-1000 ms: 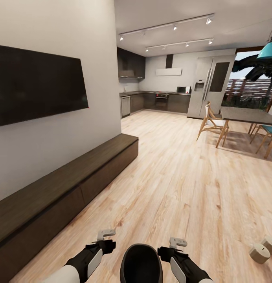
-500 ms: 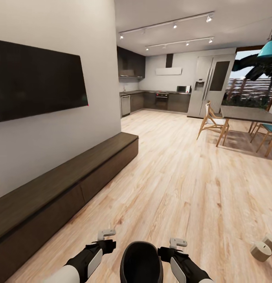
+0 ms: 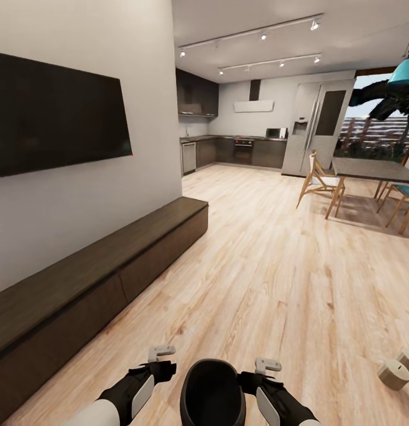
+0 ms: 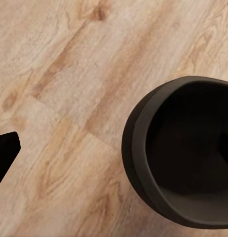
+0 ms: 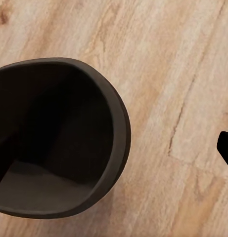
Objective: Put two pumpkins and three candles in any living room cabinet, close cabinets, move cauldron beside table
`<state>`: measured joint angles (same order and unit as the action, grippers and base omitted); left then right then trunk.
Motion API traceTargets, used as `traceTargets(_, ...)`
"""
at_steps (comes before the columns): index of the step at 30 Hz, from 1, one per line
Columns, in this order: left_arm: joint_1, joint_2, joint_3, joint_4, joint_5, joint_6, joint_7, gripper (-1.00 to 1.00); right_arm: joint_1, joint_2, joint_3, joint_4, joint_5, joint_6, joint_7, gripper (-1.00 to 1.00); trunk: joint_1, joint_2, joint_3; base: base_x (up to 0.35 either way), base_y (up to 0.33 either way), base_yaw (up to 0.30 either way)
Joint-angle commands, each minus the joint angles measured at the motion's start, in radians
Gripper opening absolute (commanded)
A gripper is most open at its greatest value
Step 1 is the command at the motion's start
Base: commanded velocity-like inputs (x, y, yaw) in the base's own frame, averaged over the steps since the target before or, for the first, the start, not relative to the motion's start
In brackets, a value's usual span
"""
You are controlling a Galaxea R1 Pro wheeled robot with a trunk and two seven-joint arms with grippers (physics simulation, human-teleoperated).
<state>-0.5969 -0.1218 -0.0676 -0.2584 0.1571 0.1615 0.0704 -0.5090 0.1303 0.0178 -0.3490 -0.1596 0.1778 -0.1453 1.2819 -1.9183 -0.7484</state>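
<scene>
Both arms low and forward over the wood floor (image 3: 269, 278), the black cauldron (image 3: 212, 390) sitting between the left pincer (image 3: 160, 353) and right pincer (image 3: 266, 364) — cannot tell whether either is spread or pressed together. Two candles (image 3: 393, 374) stand on the floor well off to the right pincer's side. The long dark cabinet (image 3: 110, 278) runs beyond the left pincer, under the TV (image 3: 57, 118) — fronts flush.
</scene>
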Motion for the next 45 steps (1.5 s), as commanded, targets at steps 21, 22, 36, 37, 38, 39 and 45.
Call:
traceTargets(21,-0.001,-0.001,-0.009,-0.002,0.01,0.004,0.003,1.0,0.0,0.0,0.002,-0.002,-0.011,0.005,-0.003,1.0,0.08,-0.148,-0.061,0.0,0.0,-0.118)
traceTargets(22,-0.001,-0.001,-0.009,-0.002,0.01,0.004,0.002,1.0,0.0,0.0,0.002,-0.002,-0.011,0.005,-0.003,1.0,0.084,-0.155,-0.064,0.0,0.0,-0.008)
traceTargets(36,-0.001,0.001,-0.034,-0.002,0.01,0.004,-0.035,1.0,0.001,0.004,0.006,-0.001,-0.009,0.005,0.0,1.0,0.138,-0.253,-0.108,0.0,0.0,-0.001)
traceTargets(37,-0.001,0.001,-0.034,-0.002,0.01,0.004,-0.036,1.0,0.001,0.004,0.006,-0.001,-0.009,0.005,0.001,1.0,0.142,-0.26,-0.111,0.0,0.0,0.0)
traceTargets(38,-0.001,0.001,-0.035,-0.002,0.01,0.004,-0.036,1.0,0.001,0.004,0.006,-0.001,-0.009,0.005,0.003,1.0,0.146,-0.267,-0.114,0.0,0.0,0.0)
traceTargets(39,-0.001,0.001,-0.035,-0.002,0.01,0.004,-0.036,1.0,0.0,0.004,0.007,-0.001,-0.009,0.005,0.004,1.0,0.149,-0.274,-0.117,0.0,0.0,0.0)
traceTargets(45,-0.001,0.001,-0.041,-0.002,0.01,0.004,-0.054,1.0,0.0,0.006,0.008,0.0,-0.009,0.006,0.029,1.0,0.172,-0.316,-0.136,0.0,0.0,0.0)
